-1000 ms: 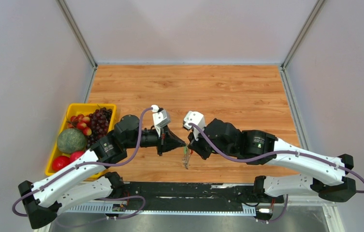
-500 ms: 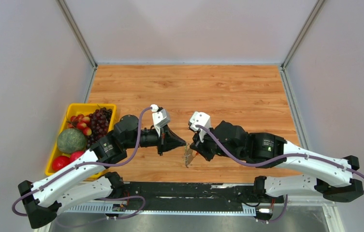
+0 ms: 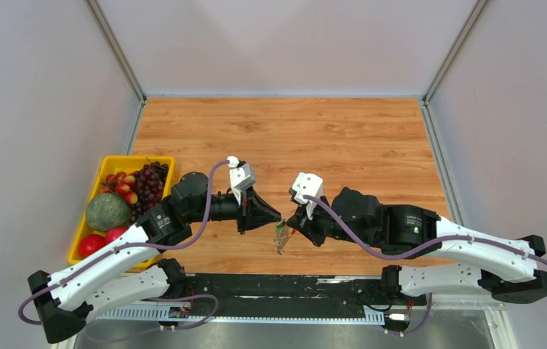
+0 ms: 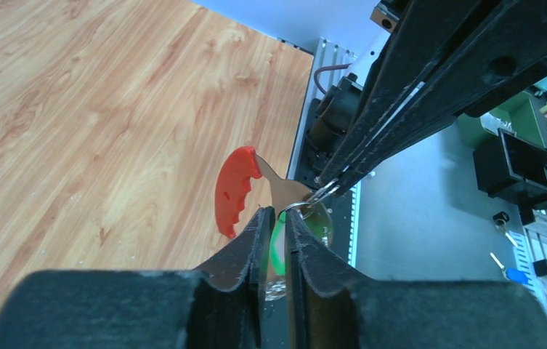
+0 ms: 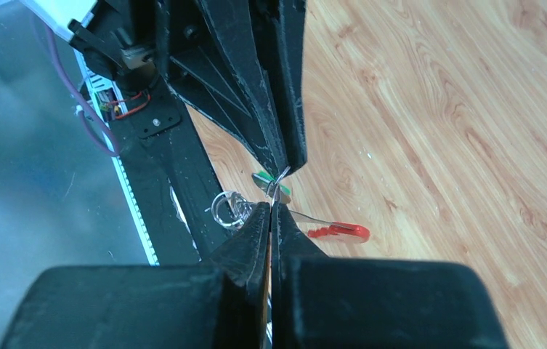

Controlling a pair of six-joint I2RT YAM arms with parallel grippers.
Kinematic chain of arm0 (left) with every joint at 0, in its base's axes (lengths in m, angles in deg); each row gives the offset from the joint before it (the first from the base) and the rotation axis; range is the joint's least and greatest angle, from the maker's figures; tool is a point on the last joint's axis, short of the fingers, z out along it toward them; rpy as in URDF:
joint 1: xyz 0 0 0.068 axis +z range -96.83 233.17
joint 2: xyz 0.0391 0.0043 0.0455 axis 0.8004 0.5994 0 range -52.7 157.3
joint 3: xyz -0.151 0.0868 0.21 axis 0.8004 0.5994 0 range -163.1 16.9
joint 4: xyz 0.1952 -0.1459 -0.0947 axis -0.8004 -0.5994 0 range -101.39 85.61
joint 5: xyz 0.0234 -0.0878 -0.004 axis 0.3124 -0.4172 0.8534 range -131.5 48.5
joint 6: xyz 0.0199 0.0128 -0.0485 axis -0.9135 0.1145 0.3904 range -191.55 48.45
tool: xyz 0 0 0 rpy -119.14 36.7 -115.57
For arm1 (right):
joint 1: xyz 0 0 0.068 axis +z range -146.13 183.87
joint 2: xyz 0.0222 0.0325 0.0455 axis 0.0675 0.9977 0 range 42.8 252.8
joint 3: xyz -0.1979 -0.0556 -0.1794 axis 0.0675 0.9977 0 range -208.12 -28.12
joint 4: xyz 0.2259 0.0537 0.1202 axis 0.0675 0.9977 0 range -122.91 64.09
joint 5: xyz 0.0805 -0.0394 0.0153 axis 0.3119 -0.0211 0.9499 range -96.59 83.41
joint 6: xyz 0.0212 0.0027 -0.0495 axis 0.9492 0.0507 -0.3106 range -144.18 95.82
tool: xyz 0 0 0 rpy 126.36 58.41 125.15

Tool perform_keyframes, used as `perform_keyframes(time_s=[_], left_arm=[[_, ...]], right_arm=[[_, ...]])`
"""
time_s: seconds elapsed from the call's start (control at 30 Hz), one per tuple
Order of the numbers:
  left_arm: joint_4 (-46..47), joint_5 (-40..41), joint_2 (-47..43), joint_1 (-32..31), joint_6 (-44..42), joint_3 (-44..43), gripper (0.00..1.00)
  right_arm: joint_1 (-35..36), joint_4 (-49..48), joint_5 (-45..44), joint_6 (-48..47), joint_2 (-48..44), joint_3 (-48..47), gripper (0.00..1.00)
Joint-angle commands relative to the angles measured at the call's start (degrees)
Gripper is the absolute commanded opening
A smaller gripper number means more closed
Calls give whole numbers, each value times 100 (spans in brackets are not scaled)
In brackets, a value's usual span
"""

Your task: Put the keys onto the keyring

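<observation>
My left gripper [image 3: 278,217] [image 4: 274,216] is open a crack around the keys, a tiny piece with a bright green head [image 4: 277,243] that shows between its pads. My right gripper [image 3: 290,225] [image 5: 271,207] is shut on a thin wire loop of the keyring. The keyring's red curved part [image 4: 234,190] [image 5: 340,232] and silvery metal [image 4: 285,192] hang just past the tips. The two grippers meet tip to tip above the table. The green head also shows in the right wrist view [image 5: 261,179]. In the top view the bundle [image 3: 280,238] hangs below both tips.
A yellow tray [image 3: 134,158] with grapes, a melon and red fruit sits at the left, beside my left arm. A black rail [image 3: 277,287] runs along the near table edge, nearer than the grippers. A clear coiled ring [image 5: 227,207] hangs by my right fingers.
My right arm has moved only a little, its tip still at the bundle. My left gripper has hardly moved.
</observation>
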Motion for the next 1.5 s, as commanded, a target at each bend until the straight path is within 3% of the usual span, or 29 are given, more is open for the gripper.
perform_keyframes(time_s=[0.0,0.27,0.57,1.07,1.47], left_arm=[[239,-108,-103,35,81,-47,25],[525,-649,-336,30,284,40,39],[604,-937,-700,34,459,-57,46],[949,-1093,-671,35,136,-350,52],[1004,-1691,-422,31,75,-495,48]], right_arm=[[115,-547,37,-191,-204,-79,0],[176,-660,62,-330,-286,-99,0],[223,-858,285,-444,-437,-106,0],[223,-954,1035,-559,-330,-276,0],[224,-899,1098,-412,-211,-491,0]])
